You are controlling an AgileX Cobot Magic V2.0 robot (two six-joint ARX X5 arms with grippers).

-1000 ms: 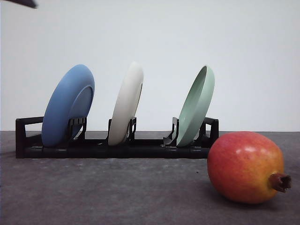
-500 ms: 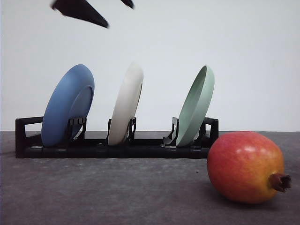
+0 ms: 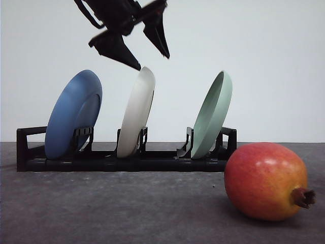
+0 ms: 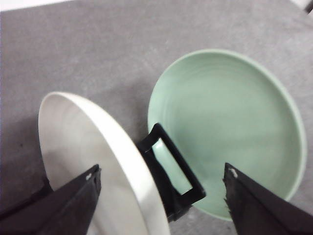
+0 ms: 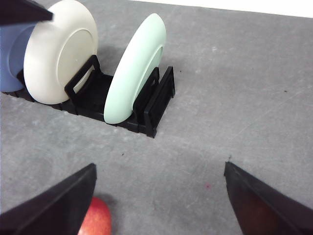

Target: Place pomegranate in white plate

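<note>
Blue plate (image 3: 73, 114), pale green plate (image 3: 212, 115) flanking white plate (image 3: 136, 113), black rack (image 3: 127, 157)

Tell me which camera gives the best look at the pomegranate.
The front view: the whole pomegranate lies on the table, right of the rack, stub pointing right. The right wrist view catches just a red sliver beside a finger.

Plates: 3 in total, namely 1 blue plate (image 3: 73, 114), 1 white plate (image 3: 136, 112), 1 pale green plate (image 3: 212, 114). Black rack (image 3: 127, 157): 1, holding all 3 plates upright. Pomegranate (image 3: 266, 181): 1. Grippers counted: 2, left gripper (image 3: 152, 57) and right gripper (image 5: 159, 205).
</note>
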